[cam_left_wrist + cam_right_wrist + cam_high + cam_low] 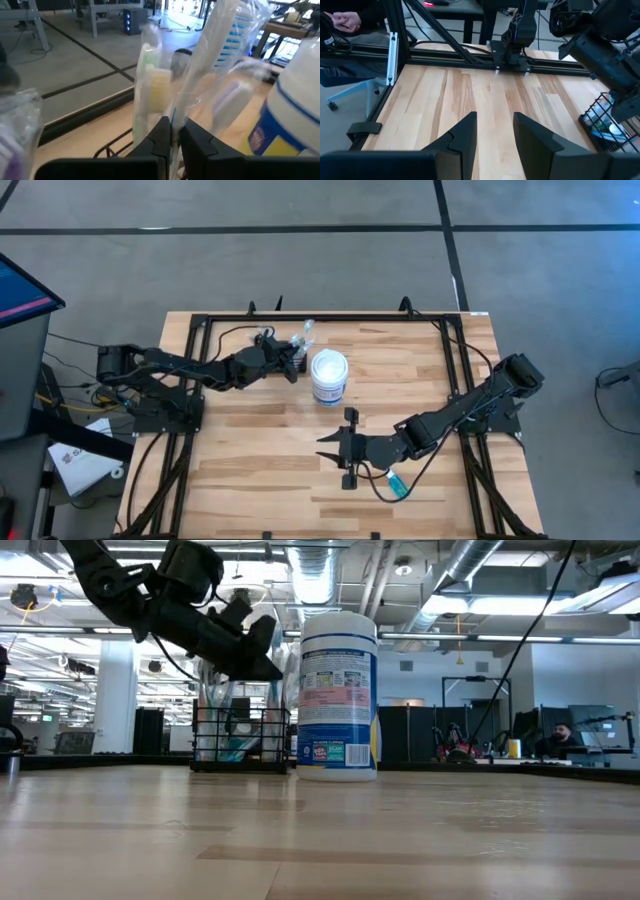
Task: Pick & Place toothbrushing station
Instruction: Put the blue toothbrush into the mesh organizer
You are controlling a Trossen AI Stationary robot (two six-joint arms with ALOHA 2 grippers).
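Grasp step | left gripper [174, 137] pinched shut on wrapped toothbrush above toothbrushing station [240, 740] rim beside white tub [329, 376] | right gripper [495, 131] spread, idle mid-table | next: lift level, clearing tub.

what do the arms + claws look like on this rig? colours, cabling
Both arms are matte black and jointed, with loose black cables along them. The left claw and right claw each end in two dark wedge-shaped fingers. No markings visible.
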